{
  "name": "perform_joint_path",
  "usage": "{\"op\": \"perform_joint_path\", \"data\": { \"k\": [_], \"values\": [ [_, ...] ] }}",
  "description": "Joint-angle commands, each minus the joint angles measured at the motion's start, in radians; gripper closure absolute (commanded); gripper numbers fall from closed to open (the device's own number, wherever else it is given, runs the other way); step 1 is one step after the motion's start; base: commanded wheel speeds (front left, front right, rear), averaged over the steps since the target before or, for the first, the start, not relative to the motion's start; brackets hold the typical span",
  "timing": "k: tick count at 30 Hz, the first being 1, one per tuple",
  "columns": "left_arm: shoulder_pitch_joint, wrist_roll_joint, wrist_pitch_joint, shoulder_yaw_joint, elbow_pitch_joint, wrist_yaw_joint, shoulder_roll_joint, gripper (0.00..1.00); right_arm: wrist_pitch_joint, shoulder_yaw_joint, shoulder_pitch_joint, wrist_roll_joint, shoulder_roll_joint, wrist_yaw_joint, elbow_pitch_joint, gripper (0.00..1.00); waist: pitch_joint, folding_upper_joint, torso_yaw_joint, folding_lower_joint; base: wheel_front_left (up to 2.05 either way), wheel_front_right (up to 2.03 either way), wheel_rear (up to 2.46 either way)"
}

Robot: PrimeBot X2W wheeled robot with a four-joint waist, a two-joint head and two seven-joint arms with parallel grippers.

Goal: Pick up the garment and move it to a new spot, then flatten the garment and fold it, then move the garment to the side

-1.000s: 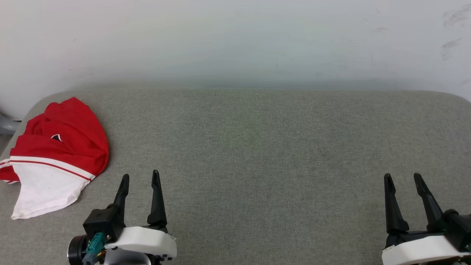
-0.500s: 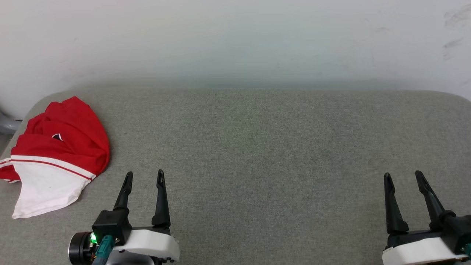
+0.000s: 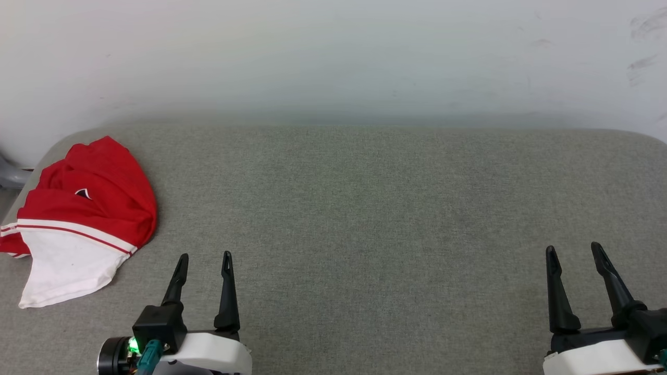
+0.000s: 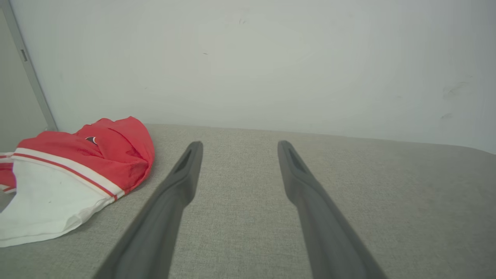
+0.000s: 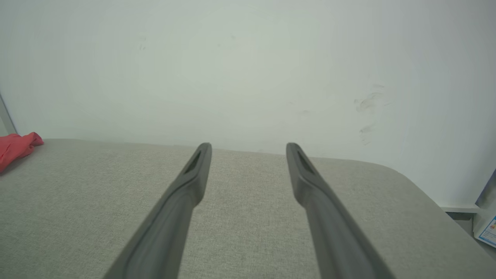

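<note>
garment (image 3: 86, 208) bunched at far left edge of grey surface (image 3: 365, 219), white sleeve toward robot. left pincer (image 3: 204, 259) spread wide, empty, near garment. right pincer (image 3: 574, 251) spread wide, empty, well apart.

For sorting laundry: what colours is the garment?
The garment is red with a white, red-striped part; best in head view.

The grey fabric-covered surface (image 3: 365, 208) before me is flat, with rounded far corners, its far edge against a pale wall (image 3: 333, 57). One item lies directly on it: the garment (image 3: 88, 208), bunched at the far-left corner, red part wallward, white sleeve nearest me.
</note>
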Motion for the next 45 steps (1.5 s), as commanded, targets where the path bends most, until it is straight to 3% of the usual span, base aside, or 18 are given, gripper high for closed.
{"op": "perform_joint_path", "data": {
  "k": [1, 16, 33, 45],
  "values": [
    [-0.003, -0.008, -0.003, 0.007, 0.002, -0.005, 0.001, 0.0, -0.002, -0.002, 0.011, 0.015, 0.001, -0.001, 0.001, 0.0, 0.0, 0.0, 0.001, 0.0, 0.0, 0.0, 0.0],
    [-0.007, -0.022, -0.003, 0.016, 0.019, -0.014, 0.001, 0.0, -0.002, -0.006, 0.01, 0.112, 0.001, -0.001, 0.029, 0.0, 0.001, 0.0, 0.001, 0.0, 0.0, 0.0, 0.0],
    [-0.012, -0.02, -0.003, 0.016, 0.029, -0.015, 0.001, 0.0, -0.002, -0.002, 0.01, 0.119, 0.001, -0.001, 0.036, 0.0, 0.002, 0.0, 0.005, 0.0, 0.0, 0.0, 0.0],
    [-0.028, -0.01, -0.003, 0.017, 0.035, -0.009, 0.001, 0.0, -0.002, -0.006, 0.015, 0.108, 0.001, -0.001, 0.025, 0.0, 0.013, 0.0, 0.094, 0.0, 0.0, 0.0, 0.0]
  ]
}}
